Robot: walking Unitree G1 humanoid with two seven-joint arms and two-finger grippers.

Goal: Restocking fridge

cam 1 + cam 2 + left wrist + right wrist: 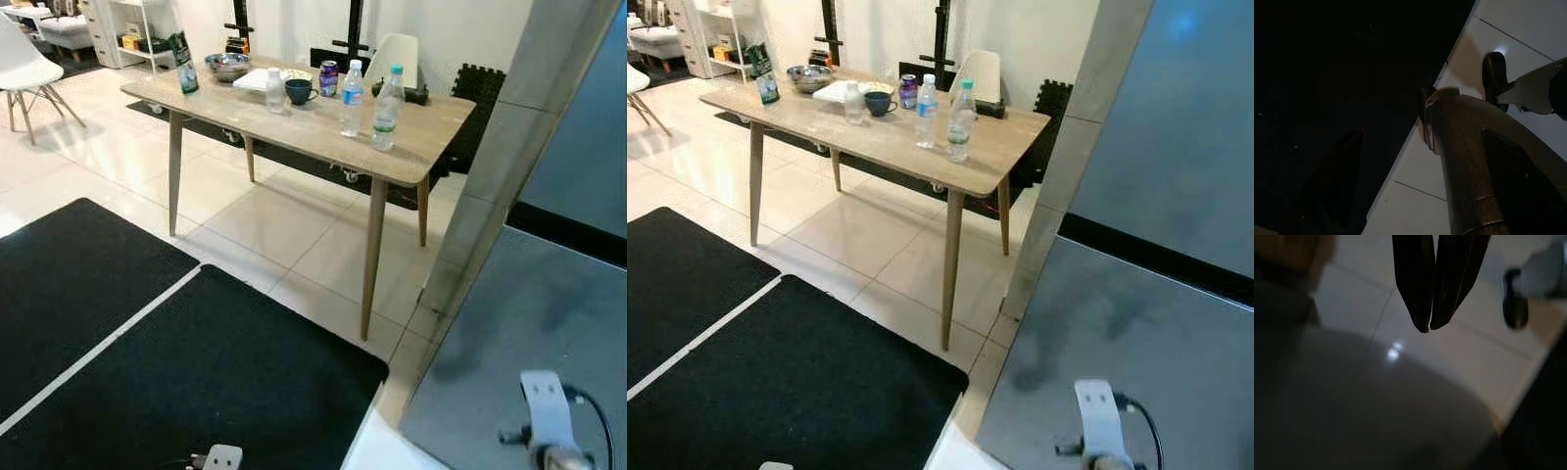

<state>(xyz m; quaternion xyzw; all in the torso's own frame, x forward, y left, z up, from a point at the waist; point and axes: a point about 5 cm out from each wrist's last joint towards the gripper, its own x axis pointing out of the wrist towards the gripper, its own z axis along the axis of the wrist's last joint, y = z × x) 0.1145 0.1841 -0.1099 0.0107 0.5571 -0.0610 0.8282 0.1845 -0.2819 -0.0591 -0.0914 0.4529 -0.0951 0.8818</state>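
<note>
1. A wooden table [431,132] with thin, slanted legs is seen on a shiny tiled floor [265,235].
2. Two clear plastic water bottles [352,99] are stood close together near the table's right end, one with a blue cap, one with a green cap.
3. A dark mug [299,92], a purple can [328,78], a metal bowl [228,67] and a green carton [182,63] are placed further along the table.
4. Flat black mats [176,372] are laid on the floor.
5. A smooth grey fridge door [1176,157] is seen on the right.
6. The right gripper [1426,328] is hung low over the tiles, its fingers pressed together, with nothing held.
7. The left gripper is hung down in the dark; whether it is open cannot be told.
</note>
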